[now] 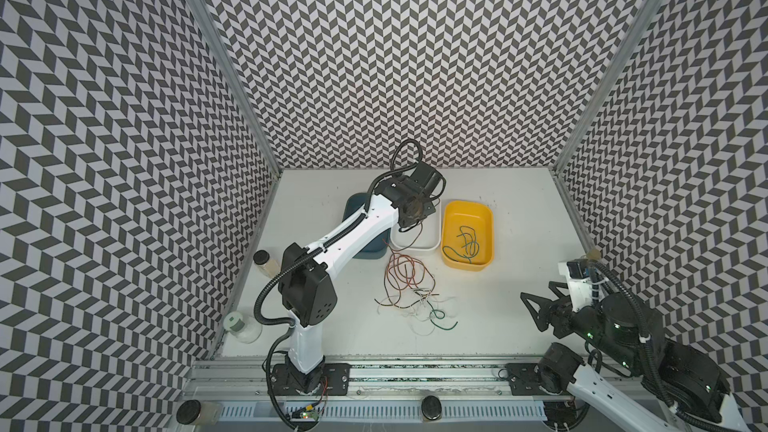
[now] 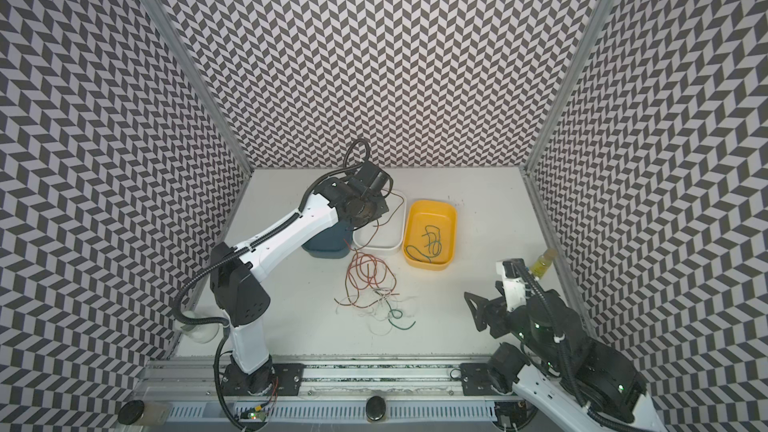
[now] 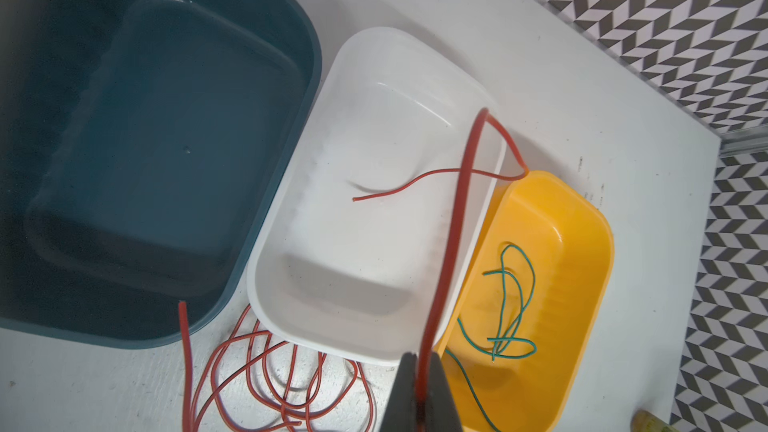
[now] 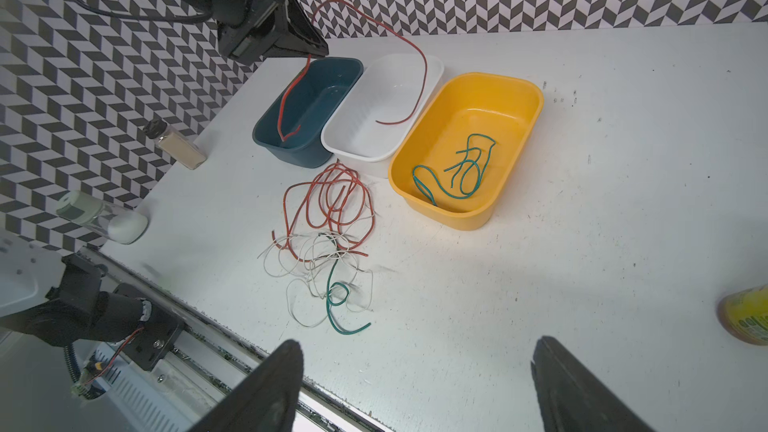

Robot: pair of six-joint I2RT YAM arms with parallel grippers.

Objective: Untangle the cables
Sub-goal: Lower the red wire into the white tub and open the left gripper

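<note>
Left claw (image 3: pixel 420 361) grips a red cable (image 3: pixel 454 218) high over the blue tub (image 3: pixel 309 76) and white tub (image 3: pixel 282 218), I reckon to clear the tangle (image 4: pixel 324 238); right claw (image 4: pixel 417 342) hangs open

In both top views, just left of centre, the left arm (image 1: pixel 353 228) hides most of the blue tub (image 1: pixel 371 252). Lower down, the white cables (image 1: pixel 417 312) are too faint to trace.

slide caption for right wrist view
Left gripper holds a red cable over the blue tub and white tub; a green cable sits in the yellow tub, a tangle on the table, right gripper open.
</note>
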